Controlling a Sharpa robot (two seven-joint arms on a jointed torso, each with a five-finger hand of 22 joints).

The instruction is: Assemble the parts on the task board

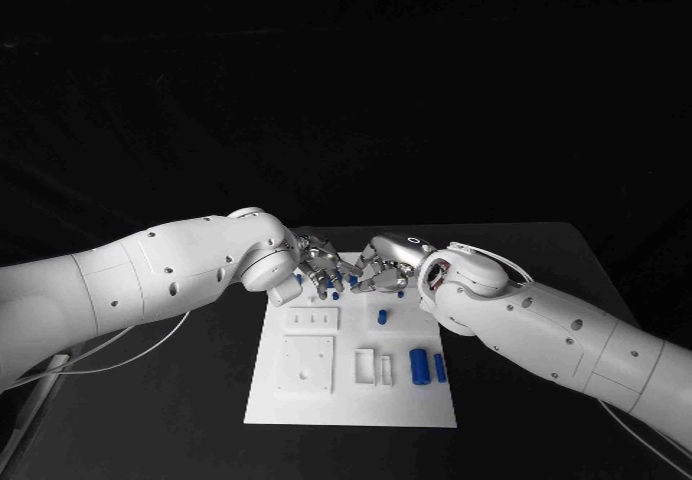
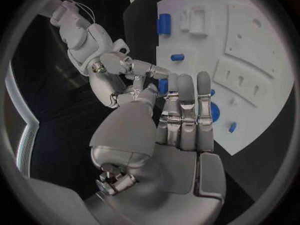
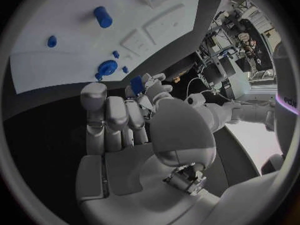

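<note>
The white task board [image 1: 289,395] lies in the middle of the black table. Above its far end my left hand [image 1: 319,267] and right hand [image 1: 379,272] meet fingertip to fingertip. Between them is a small blue part [image 2: 162,86], also seen as the blue part [image 3: 137,85] in the right wrist view. My right hand pinches it with thumb and finger, and the fingers of my left hand close in on it from the other side. Which hand carries its weight is unclear.
On the board lie two blue cylinders [image 1: 418,365] near the right edge, a short blue peg [image 1: 382,316] mid-board and small blue pieces [image 1: 335,294] under the hands. A round blue part [image 3: 107,67] stands near the far end. White raised blocks [image 1: 307,362] fill the board's left half.
</note>
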